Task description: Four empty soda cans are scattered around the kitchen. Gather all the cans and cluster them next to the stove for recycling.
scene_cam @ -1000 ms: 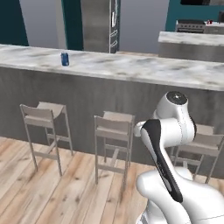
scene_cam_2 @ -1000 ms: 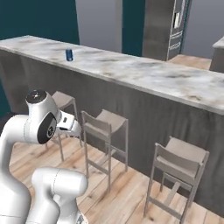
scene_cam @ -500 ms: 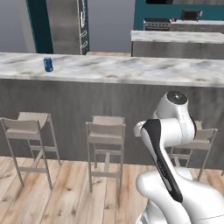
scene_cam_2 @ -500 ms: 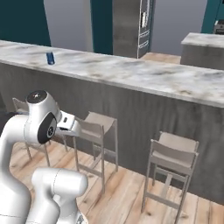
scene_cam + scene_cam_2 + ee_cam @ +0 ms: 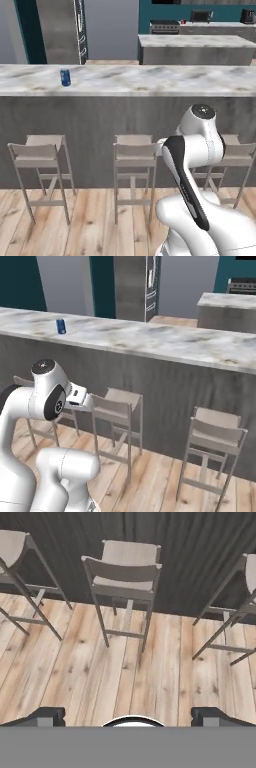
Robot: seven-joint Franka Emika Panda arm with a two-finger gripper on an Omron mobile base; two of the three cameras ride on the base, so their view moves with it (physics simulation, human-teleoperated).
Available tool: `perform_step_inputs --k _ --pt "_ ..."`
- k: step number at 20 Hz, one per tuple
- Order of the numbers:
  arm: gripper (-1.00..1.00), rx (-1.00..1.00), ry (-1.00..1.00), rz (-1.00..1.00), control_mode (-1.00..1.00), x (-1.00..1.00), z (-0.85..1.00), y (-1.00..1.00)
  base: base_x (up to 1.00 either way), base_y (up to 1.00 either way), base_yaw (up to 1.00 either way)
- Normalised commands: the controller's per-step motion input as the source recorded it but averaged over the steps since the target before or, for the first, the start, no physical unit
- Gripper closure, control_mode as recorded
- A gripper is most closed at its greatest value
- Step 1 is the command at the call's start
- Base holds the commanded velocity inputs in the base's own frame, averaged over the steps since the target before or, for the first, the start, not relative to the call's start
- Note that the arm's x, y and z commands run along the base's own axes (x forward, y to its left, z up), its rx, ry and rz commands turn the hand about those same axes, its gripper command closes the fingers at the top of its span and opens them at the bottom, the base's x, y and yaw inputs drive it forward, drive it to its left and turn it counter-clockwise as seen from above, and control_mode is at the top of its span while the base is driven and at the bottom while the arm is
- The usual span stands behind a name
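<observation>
Left base view: blue soda can (image 5: 65,77) upright on the marble bar counter (image 5: 150,80), upper left of the frame, apart from anything else on that surface. Same can toward the upper left of the right base view too, near the counter's far left stretch. Stove (image 5: 165,26) small and dark at the upper right, on the far wall, well apart from the can and behind a second counter (image 5: 200,41).

Hand view: gripper (image 5: 129,716) released and empty — dark tips spread wide at the bottom edge, nothing between them, pointed down at wood floor (image 5: 125,667) and the middle bar stool (image 5: 125,577). Arm folded close to the base, well below counter height.

Judging from this, step in hand looks like the approach to the blue can, nothing gathered yet as far as visible here. Stools between base and counter, so best to pull up squarely opposite the can, close enough to reach over the seats without stretching. Then raise the hand above the counter edge before moving in — no sweeping sideways at can height, since an empty can would likely tip or roll at a nudge. Jaws kept wide, straddling the can's middle, closing gently and evenly. Other three cans not made out here.
</observation>
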Motion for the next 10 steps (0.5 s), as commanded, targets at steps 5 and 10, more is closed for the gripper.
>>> perform_step_inputs --k 5,10 --pt "-1.0 0.0 0.0 0.0 1.0 0.0 0.0 0.0 -0.16 0.68 -0.19" --pt "-1.0 0.0 0.0 0.0 1.0 0.0 0.0 0.0 -0.12 0.75 -0.16"
